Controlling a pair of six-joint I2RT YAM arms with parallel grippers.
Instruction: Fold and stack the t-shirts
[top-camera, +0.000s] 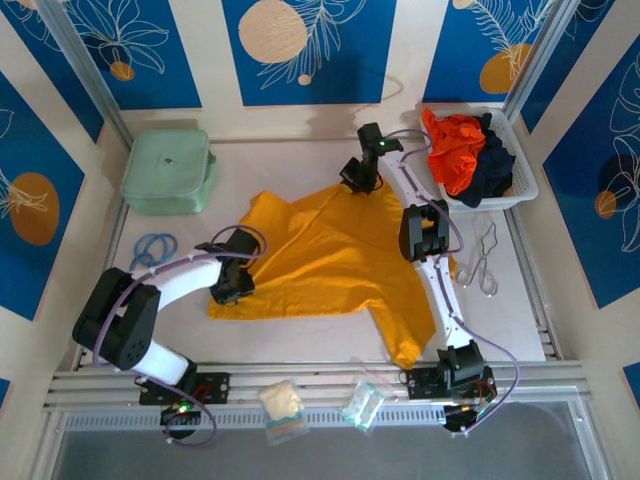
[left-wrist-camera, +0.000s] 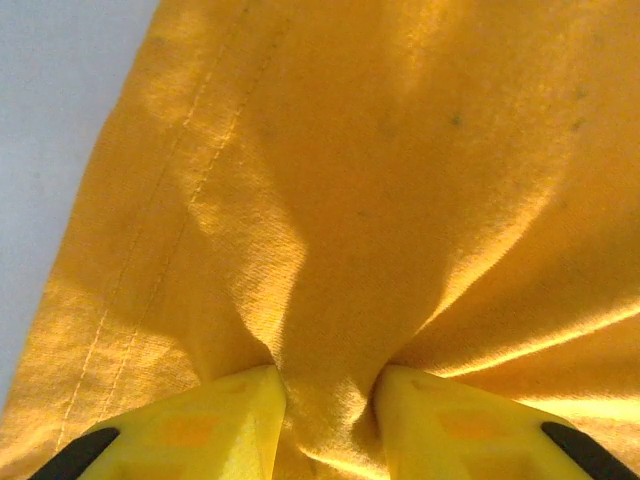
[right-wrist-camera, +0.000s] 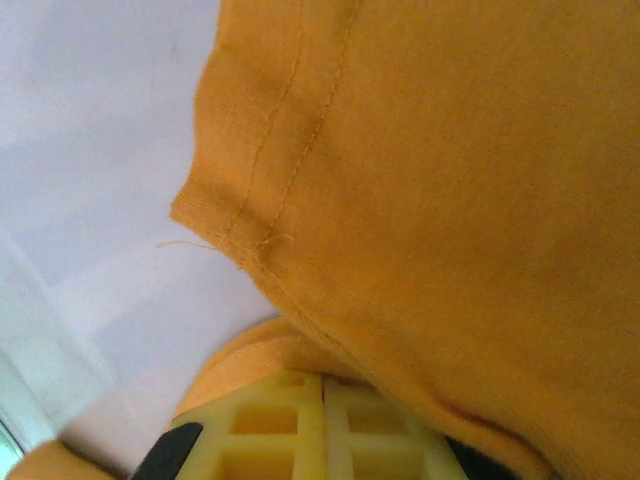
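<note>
While the golden-yellow t-shirt (top-camera: 330, 255) is lying spread across the middle of the worktop (top-camera: 300, 335), both claws are gripping it. The left claw (top-camera: 232, 288) is sitting at the shirt's 9 o'clock edge, its jaws standing partly apart and pinching a bunched ridge of the yellow cloth. In the left wrist view that ridge is rising between the two yellow fingers (left-wrist-camera: 240, 410). The right claw (top-camera: 358, 182) is reaching to the shirt's 12 o'clock corner, where the cloth is pulling up into a point toward it. In the right wrist view its jaws are pressing fully together and the shirt's hemmed edge is passing right at their tips, so they are seemingly clamping that edge. One sleeve is trailing toward 5 o'clock, near the right arm's base. At 2 o'clock a white basket (top-camera: 525, 185) is holding the orange-red t-shirt (top-camera: 452, 150) and, touching it on the 3 o'clock side, the navy t-shirt (top-camera: 492, 165), both crumpled. A mint-green case (top-camera: 167, 170) is resting at 10 o'clock, well apart from the yellow shirt, and two clear packets (top-camera: 283, 405) are lying at 6 o'clock.
</note>
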